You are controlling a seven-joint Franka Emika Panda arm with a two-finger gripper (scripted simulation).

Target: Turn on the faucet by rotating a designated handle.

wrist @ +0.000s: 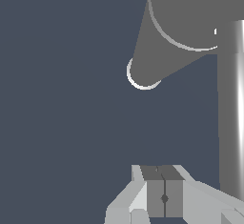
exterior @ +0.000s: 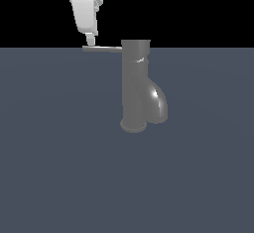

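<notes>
Closed, empty gripper (wrist: 164, 198) pointing down beside the handle (exterior: 102, 49) tip, arm near-vertical above.

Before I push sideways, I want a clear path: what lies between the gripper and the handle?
Nothing: in the wrist view the shut gripper sits beside the handle, with only bare floor between.

You are viewing the white, boxy, smooth-shelled hand of the arm (exterior: 84, 6), its rounded panels shading to pale grey at the edges. In the wrist view you are seeing the gripper (wrist: 164, 198): two flat mid-grey finger pads (wrist: 156, 197) showing a thin dark seam and a small dark mark, flanked by angular white housings.
</notes>
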